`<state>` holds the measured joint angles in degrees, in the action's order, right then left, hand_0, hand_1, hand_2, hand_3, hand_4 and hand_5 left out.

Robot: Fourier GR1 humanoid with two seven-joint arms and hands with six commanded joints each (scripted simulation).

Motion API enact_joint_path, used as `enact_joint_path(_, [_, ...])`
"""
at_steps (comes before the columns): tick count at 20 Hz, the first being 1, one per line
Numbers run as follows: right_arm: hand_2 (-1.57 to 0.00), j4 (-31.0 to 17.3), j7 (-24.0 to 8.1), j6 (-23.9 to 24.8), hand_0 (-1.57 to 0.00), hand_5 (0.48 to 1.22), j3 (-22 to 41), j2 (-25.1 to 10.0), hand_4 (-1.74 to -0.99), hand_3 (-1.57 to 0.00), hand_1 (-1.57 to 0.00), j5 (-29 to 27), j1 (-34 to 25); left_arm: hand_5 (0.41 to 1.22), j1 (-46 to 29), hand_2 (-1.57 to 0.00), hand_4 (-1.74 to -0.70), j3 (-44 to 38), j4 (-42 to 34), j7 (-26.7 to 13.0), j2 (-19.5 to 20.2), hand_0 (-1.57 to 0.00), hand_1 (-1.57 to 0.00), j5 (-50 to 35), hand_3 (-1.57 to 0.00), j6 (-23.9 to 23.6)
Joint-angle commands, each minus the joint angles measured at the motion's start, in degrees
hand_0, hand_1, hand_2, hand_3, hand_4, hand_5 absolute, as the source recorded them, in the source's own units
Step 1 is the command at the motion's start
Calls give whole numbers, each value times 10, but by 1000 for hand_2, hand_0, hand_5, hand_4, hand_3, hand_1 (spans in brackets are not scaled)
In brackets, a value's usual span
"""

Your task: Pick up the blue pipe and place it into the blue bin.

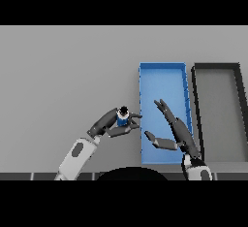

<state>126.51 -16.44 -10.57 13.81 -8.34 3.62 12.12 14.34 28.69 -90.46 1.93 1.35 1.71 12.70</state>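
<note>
The blue pipe [122, 118], short with a dark top end, is held just left of the blue bin [162, 75]. My left hand [109, 122] is shut on it, fingers and thumb curled round its sides. The bin is a long blue tray running away from me, right of the table's middle. My right hand [177, 133] hovers over the bin's near half, open, fingers straight and pointing away to the left, thumb stretched out toward the pipe. It holds nothing.
A dark-rimmed grey bin [238, 100] of like size stands directly right of the blue one. The grey table [63, 75] spreads out to the left and behind.
</note>
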Motion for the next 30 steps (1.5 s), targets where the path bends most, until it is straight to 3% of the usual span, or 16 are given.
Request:
enact_joint_path(1, [-81,6,-25,-6,1,558,12,-4,-1281,1,-4,5,-27,1221,4,-1571,-1467,-4,10,-3,0,-1571,-1571,2,-1571,3])
enact_joint_path(2, [-66,10,-51,-11,1,558,21,-6,-1291,1,-3,1,-52,1221,3,-1571,-1467,-4,8,-2,-1,-1571,-1571,5,-1571,5])
enact_joint_path(6, [-42,-17,-105,-29,1,560,52,4,-1300,1,-1,-7,-148,1221,5,-1571,-1467,-12,11,0,-10,-1571,-1571,8,-1571,11])
enact_joint_path(11, [-52,-56,-149,-54,1,551,75,16,-1242,1,-2,-27,-236,1221,7,-1571,-1465,-22,21,18,-14,-1571,-1571,5,-1571,33])
enact_joint_path(16, [-83,-74,-174,-60,-23,521,67,21,-1186,1,-32,-46,-322,1221,-4,-1571,-1469,-27,10,1,-21,-1571,-1571,11,-1571,43])
enact_joint_path(19, [-166,-106,-185,-67,-69,497,73,30,-1204,-44,-108,-49,-361,1221,-3,-1571,-1465,-33,9,-13,-22,-1571,-1571,23,-1571,45])
enact_joint_path(21, [-377,-122,-185,-77,-323,485,73,28,-1278,-242,-362,-54,-371,1221,-5,-1571,-1517,-38,16,-9,-26,-1571,-1571,24,-1571,51])
enact_joint_path(25, [-1042,-137,-178,-75,-1015,550,82,46,-1514,-872,-1015,-56,-381,1221,-9,-1571,-1645,-36,10,-35,-28,-1571,-1571,38,-1571,50])
enact_joint_path(27, [-1233,-140,-181,-64,-1215,650,83,59,-1581,-1021,-1215,-63,-384,1221,-12,-1571,-1677,-45,10,-19,-36,-1571,-1571,25,-1523,58])
enact_joint_path(30, [-1398,-148,-164,-50,-1389,929,95,57,-1648,-1250,-1389,-71,-385,1221,-18,-1571,-1707,-53,7,-11,-45,-1571,-1571,11,-1490,73])
